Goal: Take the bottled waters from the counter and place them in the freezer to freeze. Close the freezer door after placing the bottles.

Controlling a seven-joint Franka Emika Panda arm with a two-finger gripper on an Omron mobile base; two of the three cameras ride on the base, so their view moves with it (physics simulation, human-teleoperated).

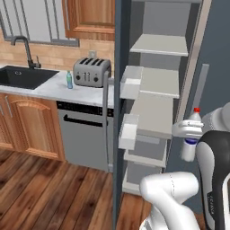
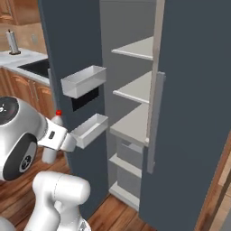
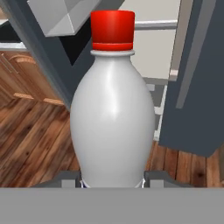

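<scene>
In the left base view, going left to right: a black sink [image 1: 24, 76] with a dark tap sits in the marble desk [image 1: 54, 90] at the upper left. Near the desk's right end stands the green-capped bottle [image 1: 69, 80], upright, just left of a steel toaster [image 1: 91, 72]. Below the desk are brown cabinets and a steel dishwasher [image 1: 83, 134], over a wood floor. At centre, the freezer door [image 1: 117, 112] stands open, seen edge-on, with two white bins [image 1: 129, 108] on its inner face. Right of it the freezer [image 1: 157, 99] shows pale grey shelves. At the right edge, at mid height, the pincer [image 1: 188, 130] holds the red-capped bottle [image 1: 193, 134] upright, in front of the freezer's right side and level with a middle shelf.

In the right base view, the arm fills the lower left. The pincer [image 2: 53, 135] grips the red-capped bottle [image 2: 53, 140] at left of centre, beside the open door [image 2: 67, 67], just left of its lower bin [image 2: 90, 130]. The freezer [image 2: 135, 90] interior is at centre; a second slate door with a long grey handle [image 2: 155, 122] is at right.

In the hand view, the red-capped bottle [image 3: 113, 109] stands upright at centre, its pale body clamped between the two fingertips [image 3: 70, 178] at the bottom. Behind it are the wood floor at left, a white bin at the top, and slate panels at right.
</scene>
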